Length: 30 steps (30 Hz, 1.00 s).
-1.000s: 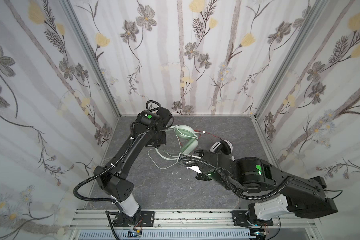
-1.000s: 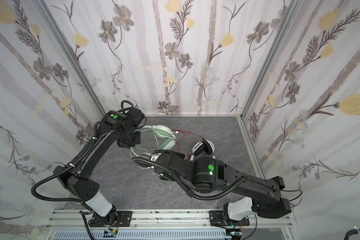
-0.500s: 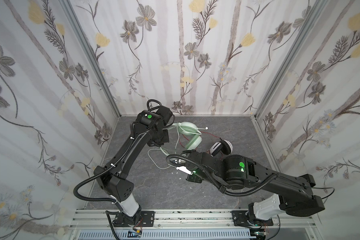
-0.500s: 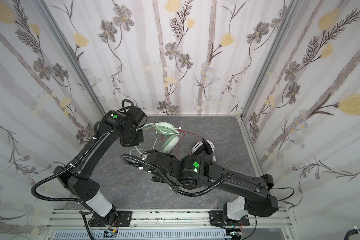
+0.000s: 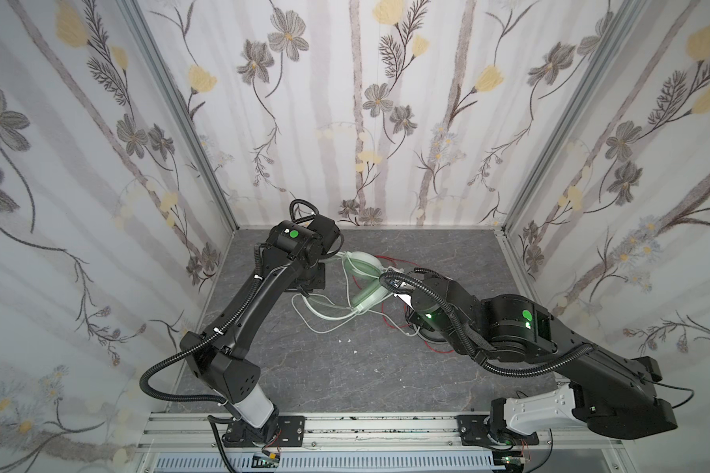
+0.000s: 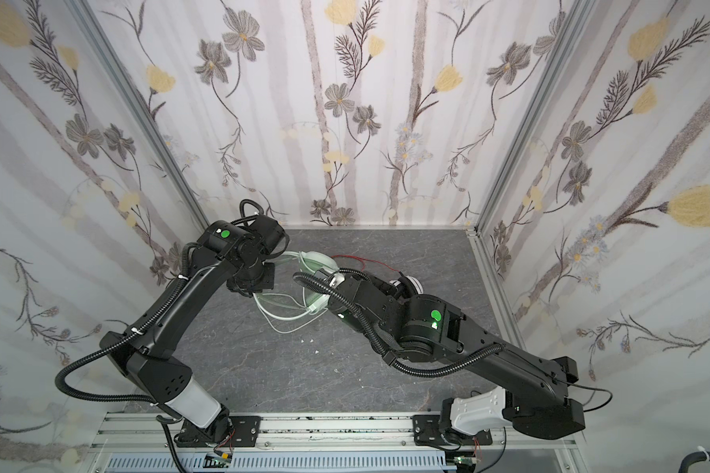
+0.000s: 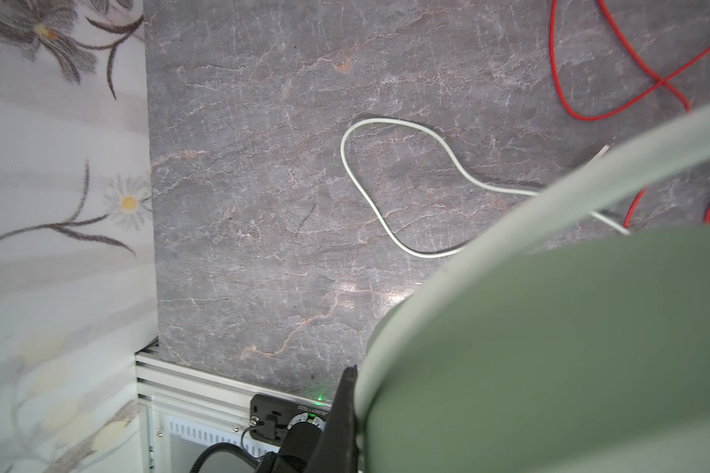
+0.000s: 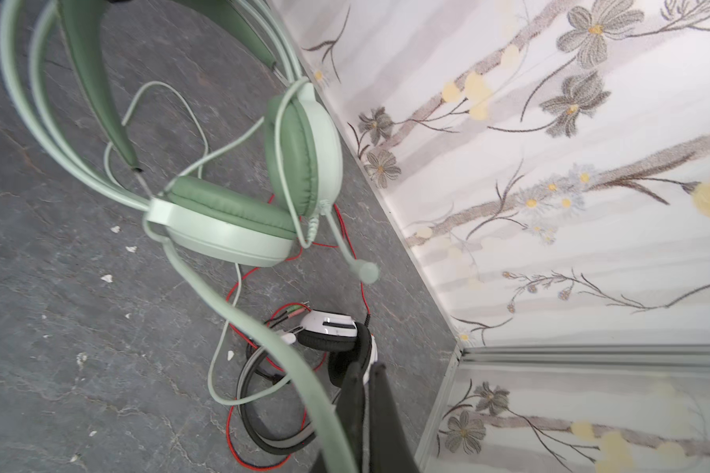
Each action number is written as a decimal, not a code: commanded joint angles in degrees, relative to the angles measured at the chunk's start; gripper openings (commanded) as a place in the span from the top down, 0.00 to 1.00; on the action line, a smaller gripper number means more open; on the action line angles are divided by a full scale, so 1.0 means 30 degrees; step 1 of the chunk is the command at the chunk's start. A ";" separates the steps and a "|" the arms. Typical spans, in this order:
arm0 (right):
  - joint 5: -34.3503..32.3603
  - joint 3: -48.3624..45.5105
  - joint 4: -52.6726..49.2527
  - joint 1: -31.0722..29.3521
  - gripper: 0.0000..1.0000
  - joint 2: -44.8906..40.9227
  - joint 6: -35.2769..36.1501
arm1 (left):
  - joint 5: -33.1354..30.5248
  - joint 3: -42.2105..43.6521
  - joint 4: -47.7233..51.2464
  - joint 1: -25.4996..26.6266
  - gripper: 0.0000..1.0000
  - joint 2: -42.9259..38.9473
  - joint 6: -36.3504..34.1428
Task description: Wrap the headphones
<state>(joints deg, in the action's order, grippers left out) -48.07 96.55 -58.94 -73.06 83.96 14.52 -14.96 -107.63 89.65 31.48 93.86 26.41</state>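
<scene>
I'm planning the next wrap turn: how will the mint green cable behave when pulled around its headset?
Probably floppy: the green cable sags in slack loops onto the table rather than holding a shape. It likely snags: a strand drapes across an earcup of the green headset. It crosses the red cable, so pulling may drag that along.

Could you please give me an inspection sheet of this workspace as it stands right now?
Surface: grey marbled table, otherwise bare.
Job's things: green headset held up by its headband; white-and-black headset lies on the table.
Clutter: small white scraps scattered on the table.
Grippers: left gripper shut on the green headset's headband; right gripper shut, green cable running alongside it, grip unclear.
Cables: green cable partly looped over the ear cups, rest loose on the table; red cable sprawled, unwrapped.
Surroundings: floral wallpaper walls; aluminium rail in front.
</scene>
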 commanded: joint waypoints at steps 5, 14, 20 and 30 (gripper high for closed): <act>-0.2328 -0.2126 0.4127 -0.0045 1.00 -0.1231 0.4263 | -0.2306 -0.0678 0.2084 0.1633 1.00 0.0642 -0.1635; 0.2301 -0.5551 0.9183 0.0006 1.00 -0.3956 0.9583 | -0.0848 -0.0948 0.1241 0.4015 1.00 0.0376 -0.3219; 0.7515 -0.6578 1.1059 0.1360 1.00 -0.4588 0.9920 | 0.0081 -0.1471 -0.0064 0.6131 1.00 -0.0061 -0.3887; 1.3287 -0.7835 1.4276 0.5340 1.00 -0.4482 0.7436 | -0.0983 -0.1624 0.0343 0.8087 1.00 -0.0404 -0.4348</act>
<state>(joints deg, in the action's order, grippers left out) -16.82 74.70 -24.38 -59.33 71.05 40.80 -16.62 -112.38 90.74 54.87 93.67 13.47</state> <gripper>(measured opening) 0.057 0.070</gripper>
